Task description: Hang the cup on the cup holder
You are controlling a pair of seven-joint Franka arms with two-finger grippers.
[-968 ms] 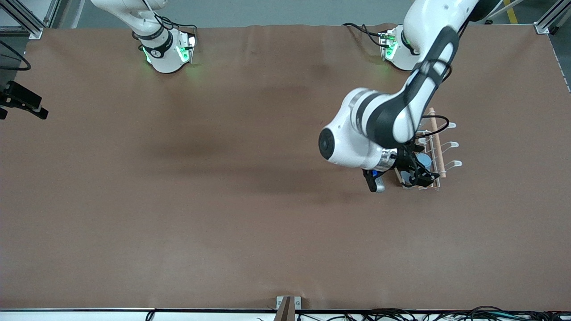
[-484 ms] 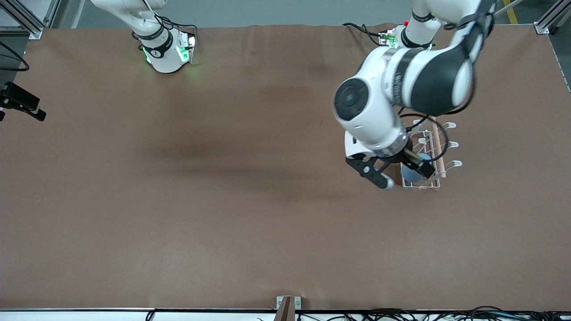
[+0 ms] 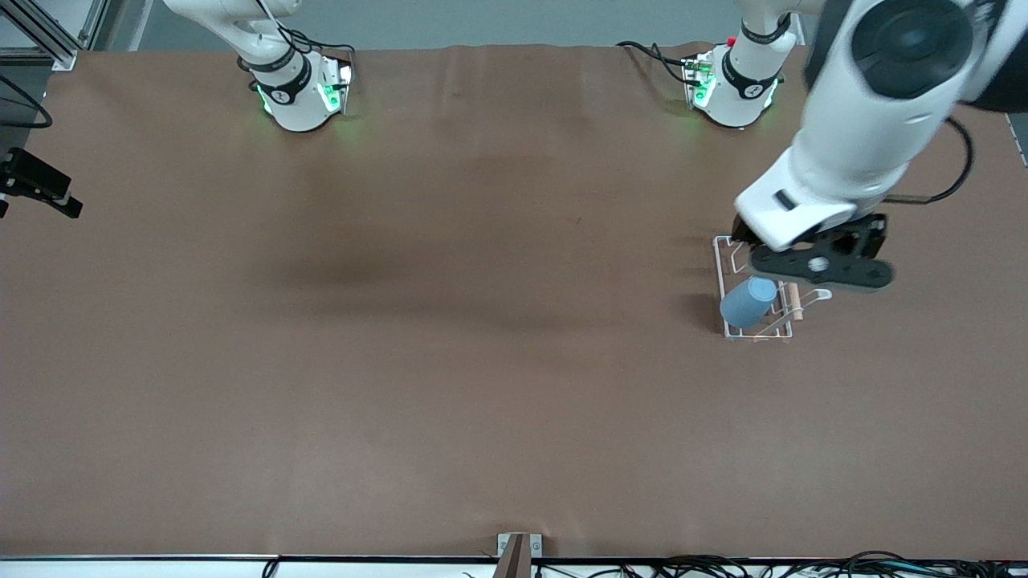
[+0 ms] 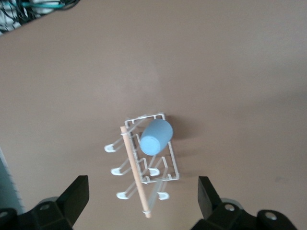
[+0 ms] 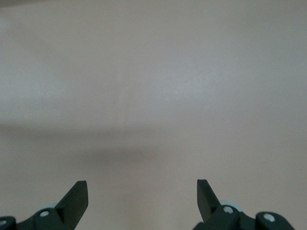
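Observation:
The light-blue cup [image 3: 747, 303] hangs tilted on a prong of the white wire cup holder [image 3: 759, 334], at the end of the rack nearest the front camera. The cup holder's wooden rod [image 3: 792, 302] runs along its top. My left gripper [image 3: 819, 268] is open and empty, raised high over the rack and apart from the cup. The left wrist view shows the cup [image 4: 156, 136], the rack [image 4: 171, 165] and the rod [image 4: 135, 168] below the open left gripper [image 4: 142, 194]. My right gripper [image 5: 142, 194] is open and empty over bare table; the front view shows it at its left edge.
The right arm's base [image 3: 293, 92] and the left arm's base [image 3: 735, 88] stand along the table's top edge. My black right gripper juts in at the right arm's end of the table. Cables [image 3: 803, 566] and a bracket [image 3: 516, 551] lie along the front edge.
My left gripper has let go of the cup, risen and swung from beside the rack toward the left arm's end. The cup stays on its prong.

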